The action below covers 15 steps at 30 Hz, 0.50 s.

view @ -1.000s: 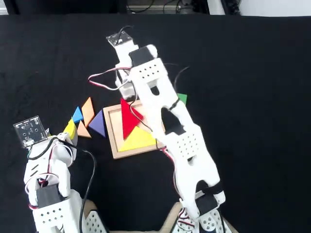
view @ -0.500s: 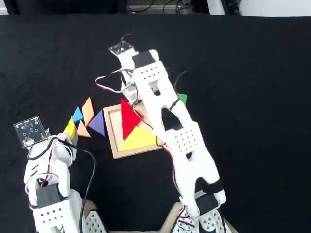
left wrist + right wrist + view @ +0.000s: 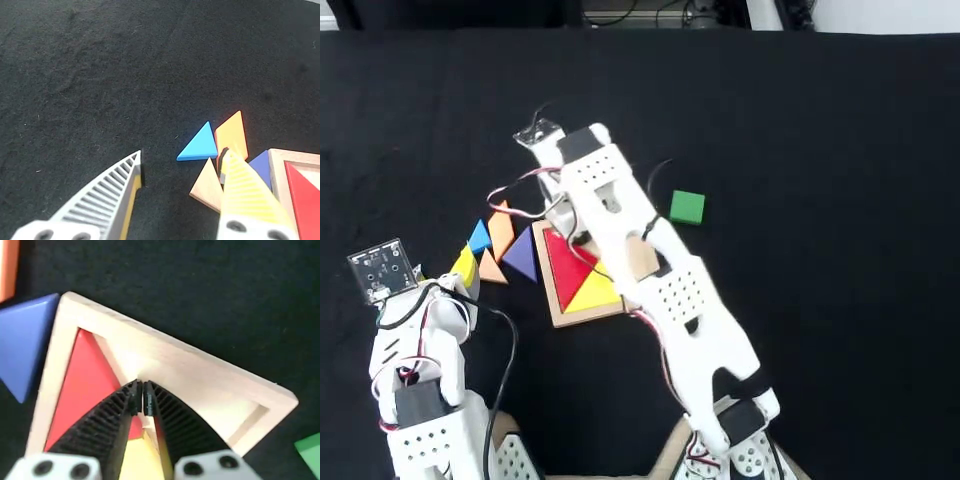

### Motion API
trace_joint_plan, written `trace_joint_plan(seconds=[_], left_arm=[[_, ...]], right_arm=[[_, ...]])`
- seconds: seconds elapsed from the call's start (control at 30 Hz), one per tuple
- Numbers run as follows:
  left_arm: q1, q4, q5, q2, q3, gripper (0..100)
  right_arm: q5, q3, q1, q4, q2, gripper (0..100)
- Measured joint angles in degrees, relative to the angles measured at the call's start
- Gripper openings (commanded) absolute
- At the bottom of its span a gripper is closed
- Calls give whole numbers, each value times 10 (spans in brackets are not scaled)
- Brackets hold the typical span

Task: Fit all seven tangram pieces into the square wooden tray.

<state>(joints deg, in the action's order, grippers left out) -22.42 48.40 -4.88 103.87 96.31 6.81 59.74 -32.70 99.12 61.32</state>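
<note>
Right gripper (image 3: 140, 392), jaws closed on nothing, sits inside the tray (image 3: 175, 359) at the red triangle's (image 3: 80, 385) edge, seating it I'd judge; next I must lift clear and fetch the green square (image 3: 687, 207).

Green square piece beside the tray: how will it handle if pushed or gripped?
The green square lies flat on the black cloth, so it probably slides rather than rolls or tips. Its straight edges suggest a stiff block, likely easy to pinch across opposite sides.

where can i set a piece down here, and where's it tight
Bare cloth lies open right of the green square and along the far edge. Tight: loose pieces packed left of the tray, with the right gripper over it.
</note>
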Motion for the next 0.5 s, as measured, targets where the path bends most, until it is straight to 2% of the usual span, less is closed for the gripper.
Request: trace_joint_plan(seconds=[0.33,0.5], left_arm=[[0,0,0,0,0,256],[0,0,0,0,0,256]], right_arm=[[-12,-2,0,0,0,11],[-12,-2,35,0,-23,11]])
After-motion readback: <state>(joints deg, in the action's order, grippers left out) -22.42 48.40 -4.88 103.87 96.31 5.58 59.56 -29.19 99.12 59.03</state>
